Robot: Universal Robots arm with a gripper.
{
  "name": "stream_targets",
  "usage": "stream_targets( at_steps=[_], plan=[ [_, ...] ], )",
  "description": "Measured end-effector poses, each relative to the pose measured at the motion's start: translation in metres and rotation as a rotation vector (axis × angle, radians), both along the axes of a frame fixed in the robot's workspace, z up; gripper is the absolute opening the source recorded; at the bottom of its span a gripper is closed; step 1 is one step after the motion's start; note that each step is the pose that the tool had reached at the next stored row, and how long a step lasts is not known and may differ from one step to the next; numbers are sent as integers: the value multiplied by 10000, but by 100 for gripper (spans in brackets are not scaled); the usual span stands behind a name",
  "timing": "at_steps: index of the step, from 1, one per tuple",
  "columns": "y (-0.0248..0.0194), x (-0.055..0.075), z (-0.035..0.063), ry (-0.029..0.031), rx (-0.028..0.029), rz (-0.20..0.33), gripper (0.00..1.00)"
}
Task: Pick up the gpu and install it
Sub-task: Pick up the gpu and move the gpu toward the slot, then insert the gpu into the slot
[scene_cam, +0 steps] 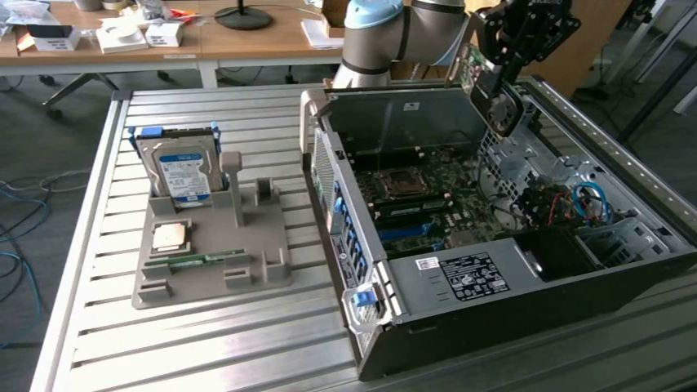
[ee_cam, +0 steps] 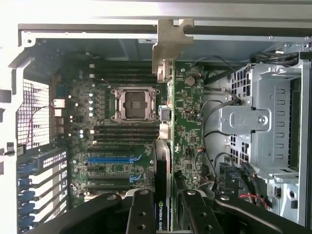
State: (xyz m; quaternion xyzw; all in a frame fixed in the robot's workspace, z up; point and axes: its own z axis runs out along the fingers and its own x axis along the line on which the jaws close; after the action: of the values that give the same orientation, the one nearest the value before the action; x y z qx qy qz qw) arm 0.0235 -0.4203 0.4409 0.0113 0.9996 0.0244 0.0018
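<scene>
The gpu (scene_cam: 502, 108) hangs upright over the far end of the open computer case (scene_cam: 458, 278), with my gripper (scene_cam: 494, 77) shut on its top edge. In the wrist view the gpu (ee_cam: 165, 161) is seen edge-on between my black fingers (ee_cam: 141, 214). Its silvery bracket (ee_cam: 170, 46) points toward the case's rear wall. My gripper (ee_cam: 163, 207) holds it above the motherboard (ee_cam: 117, 146), beside the bare processor socket (ee_cam: 134, 103). The blue expansion slots (ee_cam: 112, 158) lie below, off to one side of the card. The card is not touching the board.
A grey holder tray (scene_cam: 212, 278) on the slatted metal table carries a hard drive (scene_cam: 183, 171), a processor chip (scene_cam: 169, 237) and a memory stick (scene_cam: 196, 260). A metal drive cage (ee_cam: 263, 122) and loose cables (scene_cam: 577, 204) fill the case's other side. Desks stand behind.
</scene>
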Motion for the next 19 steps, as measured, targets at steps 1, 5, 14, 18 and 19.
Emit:
stream_targets(
  at_steps=[1,5,14,18,19],
  plan=[
    [0,29,-1,4,2,-3,26],
    [0,86,-3,9,0,-4,26],
    [-1,91,-144,9,0,-3,26],
    [-1,91,-147,9,4,-3,26],
    [-1,91,-149,9,3,-3,26]
  ],
)
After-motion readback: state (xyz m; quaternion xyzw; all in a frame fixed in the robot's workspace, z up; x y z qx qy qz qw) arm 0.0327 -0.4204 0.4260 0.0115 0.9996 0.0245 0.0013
